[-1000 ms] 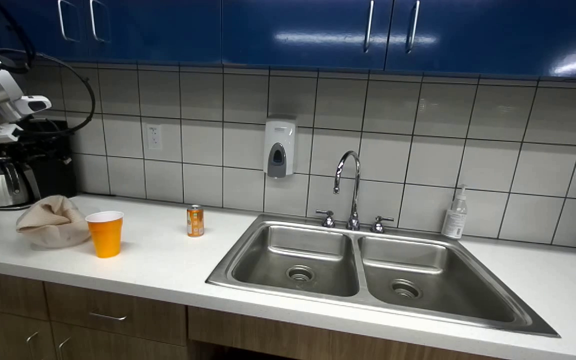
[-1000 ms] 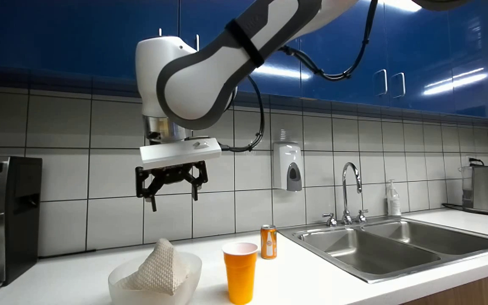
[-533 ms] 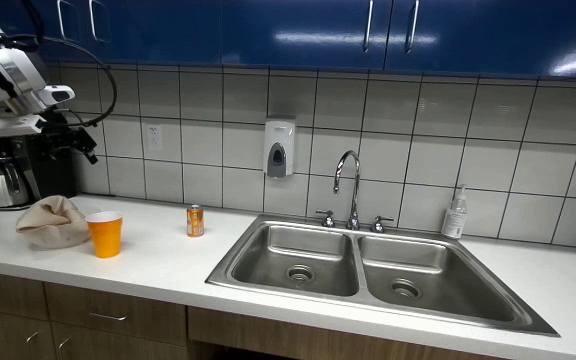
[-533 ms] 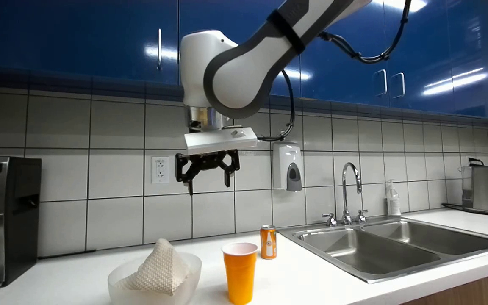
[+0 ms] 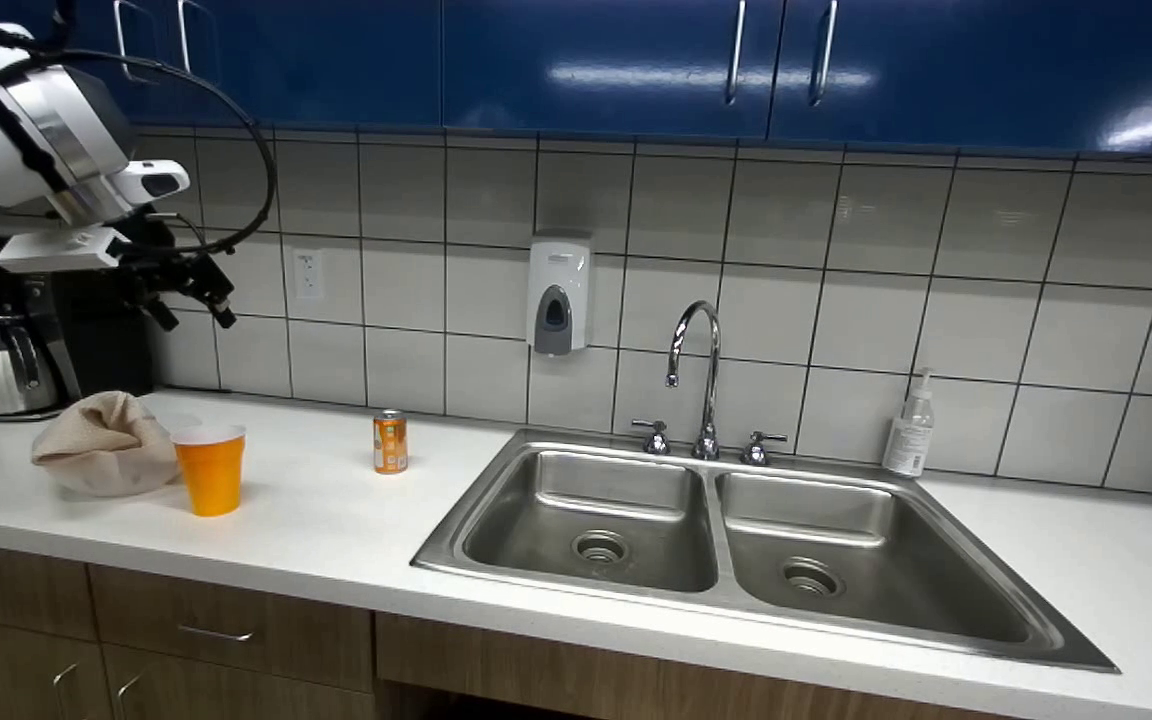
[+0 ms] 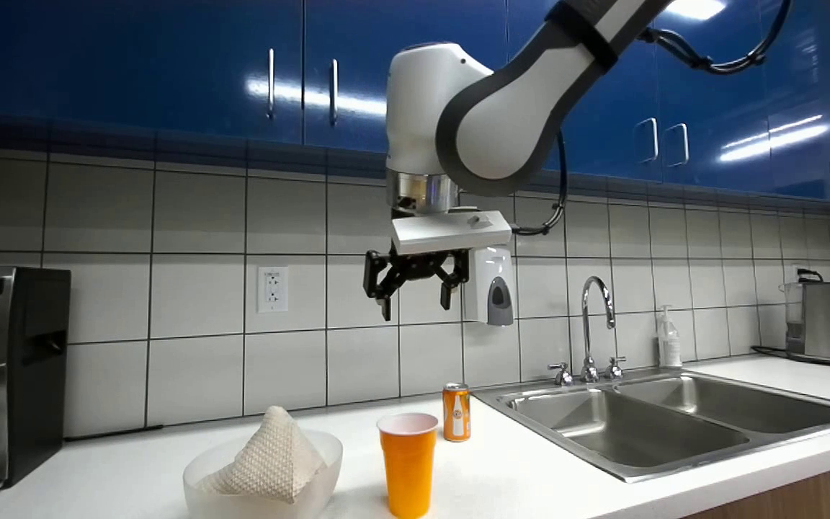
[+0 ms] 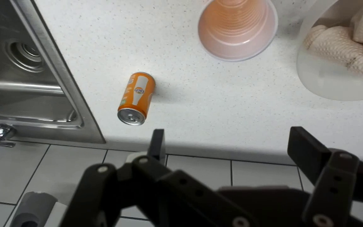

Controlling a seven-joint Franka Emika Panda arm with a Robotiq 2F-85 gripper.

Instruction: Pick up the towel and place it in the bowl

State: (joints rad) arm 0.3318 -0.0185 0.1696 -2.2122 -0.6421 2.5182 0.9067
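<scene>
Nubbly towel peaks inside a round, translucent bowl

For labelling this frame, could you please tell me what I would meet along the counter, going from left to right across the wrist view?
The sink, the orange can, the orange cup, then the bowl with the towel in it.
</scene>
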